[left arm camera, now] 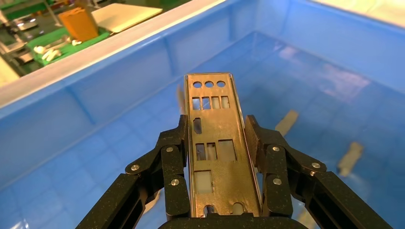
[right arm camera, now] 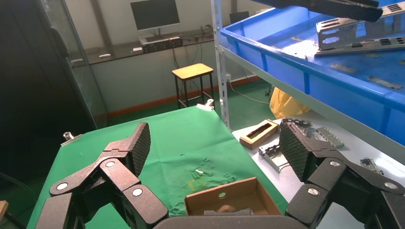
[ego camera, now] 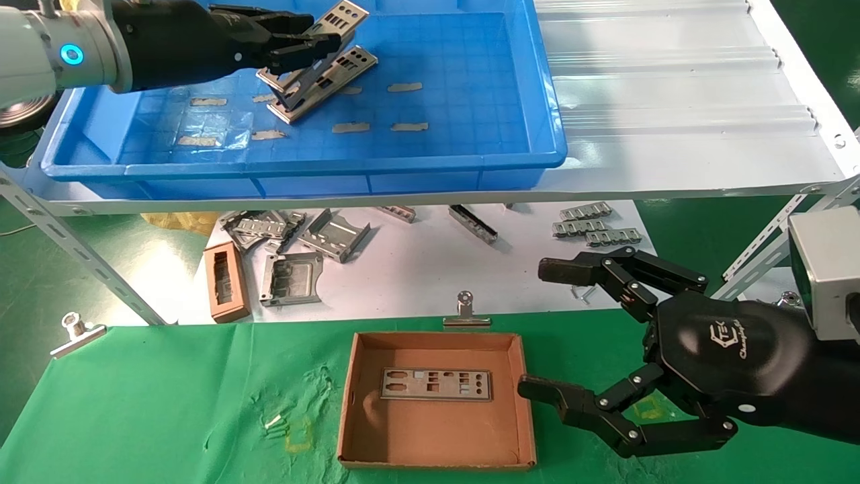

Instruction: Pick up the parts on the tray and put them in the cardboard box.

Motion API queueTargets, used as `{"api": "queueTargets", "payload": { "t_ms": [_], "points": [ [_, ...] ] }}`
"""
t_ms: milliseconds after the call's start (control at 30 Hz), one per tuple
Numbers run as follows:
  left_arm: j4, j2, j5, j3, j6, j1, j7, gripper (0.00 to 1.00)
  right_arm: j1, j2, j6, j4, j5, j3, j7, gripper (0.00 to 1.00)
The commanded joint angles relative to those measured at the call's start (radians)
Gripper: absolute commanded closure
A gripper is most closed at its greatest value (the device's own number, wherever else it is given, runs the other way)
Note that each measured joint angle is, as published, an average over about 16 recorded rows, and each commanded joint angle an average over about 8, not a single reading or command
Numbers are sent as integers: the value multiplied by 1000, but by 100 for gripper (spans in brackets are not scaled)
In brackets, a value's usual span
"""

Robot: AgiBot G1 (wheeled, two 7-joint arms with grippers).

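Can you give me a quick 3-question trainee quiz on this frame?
1. True or false: the left hand is shut on a plate above the tray.
2. How many plates lie in the box? A) none B) one C) three
3. Fill in: the right hand is ____ and holds nothing, right of the box.

Key: 1 true; 2 B, one plate; 3 open.

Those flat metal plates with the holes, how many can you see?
4: one held in the left gripper above the tray, two plates in the tray beneath it, one in the cardboard box. The gripper may hide more.
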Motion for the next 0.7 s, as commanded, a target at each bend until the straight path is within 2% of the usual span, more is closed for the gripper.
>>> {"api": "queueTargets", "payload": {
  "t_ms": [33,433,700],
  "points": [
    [-1,-5,-3,-2,15,-7,1,100,0,0,0,0,0,0,0,0],
    [0,-25,-11,-7,80,-26,11,100,0,0,0,0,0,0,0,0],
    [-18,-53,-23,-14,250,-38,26,100,0,0,0,0,0,0,0,0]
  ]
}}
